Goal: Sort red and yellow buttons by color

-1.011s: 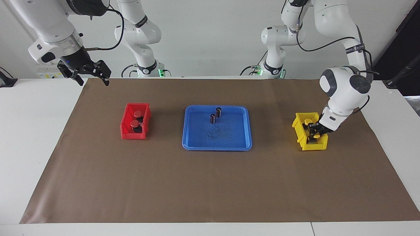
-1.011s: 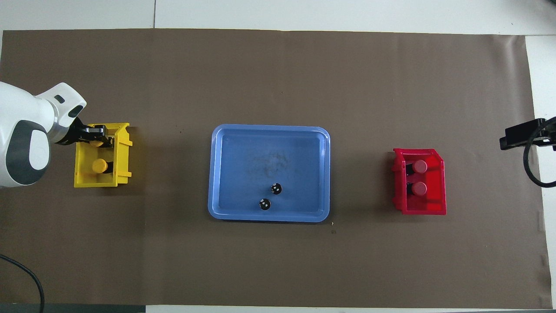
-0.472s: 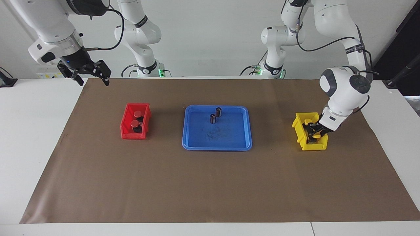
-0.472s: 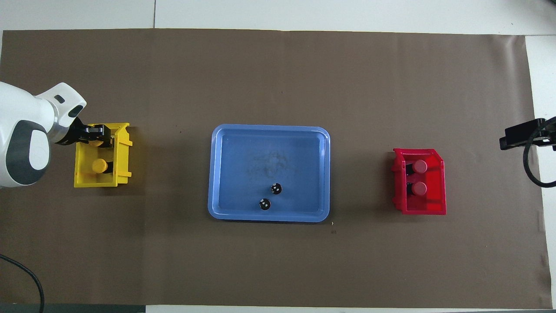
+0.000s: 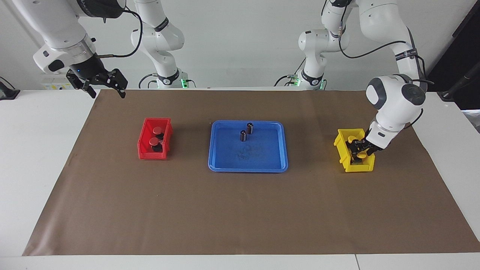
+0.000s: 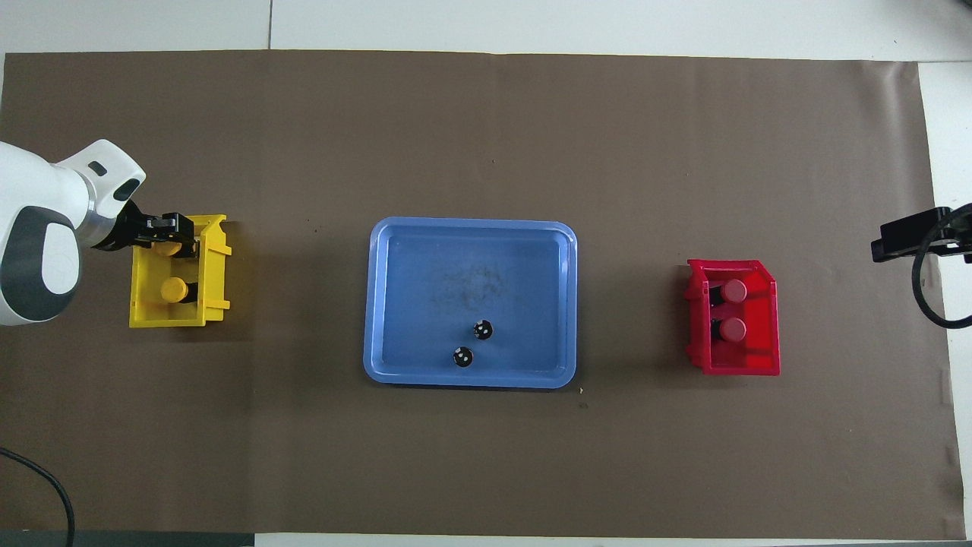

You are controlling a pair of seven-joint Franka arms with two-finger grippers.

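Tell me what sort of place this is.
Most likely a robotics lab's test bench: two white arms, the left pincer over a yellow bin, a brown paper mat on a white table, and a blue tray beside a red bin.

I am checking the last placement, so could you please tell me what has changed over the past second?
The left gripper, down in the yellow bin, has lifted slightly and its jaws look to have parted from the yellow button there, though I cannot be sure. The other yellow button, both red buttons in the red bin, the blue tray with its two dark cylinders and the waiting right gripper are unchanged.
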